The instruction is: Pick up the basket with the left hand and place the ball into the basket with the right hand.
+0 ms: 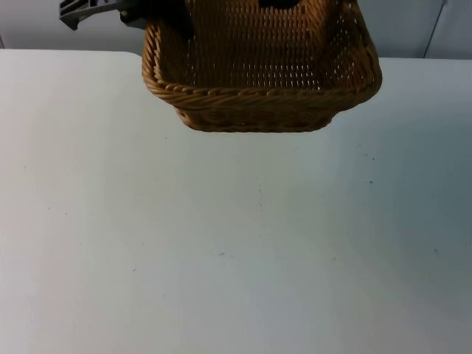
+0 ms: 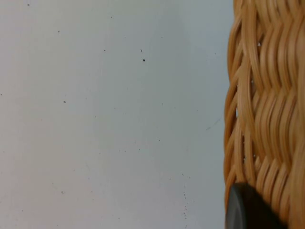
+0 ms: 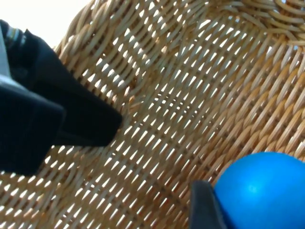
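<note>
Basket was held aloft, pinched by left gripper; ball, clamped in right gripper over it, probably just needed releasing.

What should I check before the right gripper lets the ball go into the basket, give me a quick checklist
1. Basket lifted off the table: ok, it hangs above the white top.
2. Left gripper on the basket wall: ok, a fingertip lies against the weave.
3. Ball held at the right gripper: ok, the blue ball sits against its fingertip.
4. Ball over the basket's inside: ok, woven floor lies behind it.
5. Basket level: cannot tell.
</note>
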Tool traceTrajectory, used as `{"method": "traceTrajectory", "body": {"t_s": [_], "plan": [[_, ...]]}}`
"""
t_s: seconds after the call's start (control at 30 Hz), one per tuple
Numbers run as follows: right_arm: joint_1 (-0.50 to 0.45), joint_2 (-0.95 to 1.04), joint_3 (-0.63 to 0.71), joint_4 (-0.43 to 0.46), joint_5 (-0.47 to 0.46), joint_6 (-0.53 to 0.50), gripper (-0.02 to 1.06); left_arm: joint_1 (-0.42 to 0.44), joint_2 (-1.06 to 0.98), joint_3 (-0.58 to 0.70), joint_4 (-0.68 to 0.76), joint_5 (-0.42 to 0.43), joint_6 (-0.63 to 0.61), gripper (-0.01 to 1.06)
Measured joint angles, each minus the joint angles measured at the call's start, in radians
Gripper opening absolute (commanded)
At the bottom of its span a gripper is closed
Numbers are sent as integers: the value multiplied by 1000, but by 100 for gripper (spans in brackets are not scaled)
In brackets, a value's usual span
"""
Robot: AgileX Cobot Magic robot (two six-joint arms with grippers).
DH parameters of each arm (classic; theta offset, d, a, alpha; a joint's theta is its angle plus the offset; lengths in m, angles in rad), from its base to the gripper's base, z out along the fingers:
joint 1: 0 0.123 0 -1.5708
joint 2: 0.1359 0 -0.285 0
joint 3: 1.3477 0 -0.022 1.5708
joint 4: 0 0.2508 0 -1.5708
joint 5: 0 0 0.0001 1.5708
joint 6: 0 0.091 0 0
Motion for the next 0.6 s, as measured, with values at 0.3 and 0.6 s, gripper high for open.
{"method": "traceTrajectory", "body": {"t_s": [0.3, 0.6], "plan": [[0, 0, 0, 2, -8, 4, 61, 0, 0, 0, 2, 0, 2, 0], [0, 0, 0, 20, -8, 4, 82, 0, 0, 0, 2, -1, 4, 0]]}}
